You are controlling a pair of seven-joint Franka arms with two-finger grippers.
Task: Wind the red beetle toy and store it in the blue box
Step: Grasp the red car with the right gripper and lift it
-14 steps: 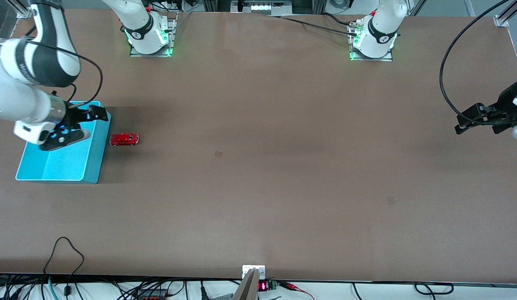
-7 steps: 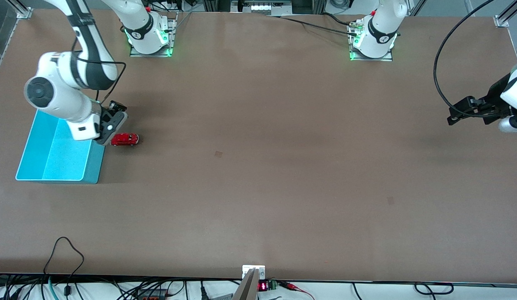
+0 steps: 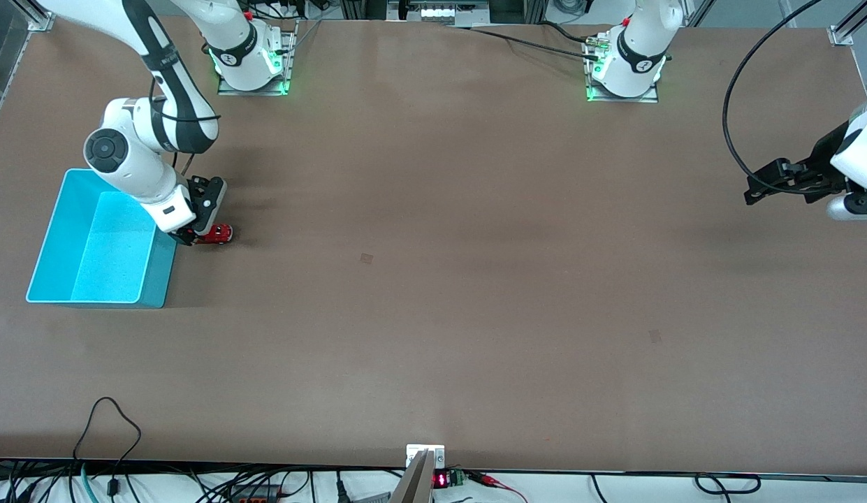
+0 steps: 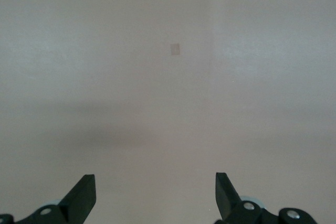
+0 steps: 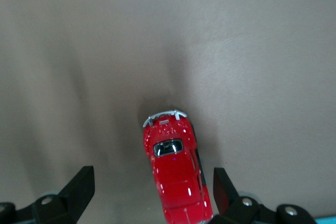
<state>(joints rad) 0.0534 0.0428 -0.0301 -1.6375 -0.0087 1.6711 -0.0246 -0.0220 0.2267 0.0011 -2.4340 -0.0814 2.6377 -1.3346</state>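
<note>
The red beetle toy (image 3: 218,234) stands on the table right beside the blue box (image 3: 53,240), at the right arm's end. My right gripper (image 3: 195,236) is down over the toy's box-side end, fingers open and still above it. In the right wrist view the toy (image 5: 177,179) lies between the open fingers, closer to one fingertip (image 5: 224,188); my right gripper (image 5: 152,190) is not closed on it. My left gripper (image 3: 768,187) is open and empty above the table at the left arm's end; the left wrist view shows its open fingers (image 4: 155,192) over bare table.
The blue box is empty, its near wall (image 3: 161,276) close to the toy. A small pale mark (image 3: 366,258) lies mid-table. Cables (image 3: 112,419) hang along the table's near edge.
My right arm swung from over the blue box to the toy and came down toward it. My left gripper drifted a little farther from the front camera and toward mid-table. The toy has not moved.
</note>
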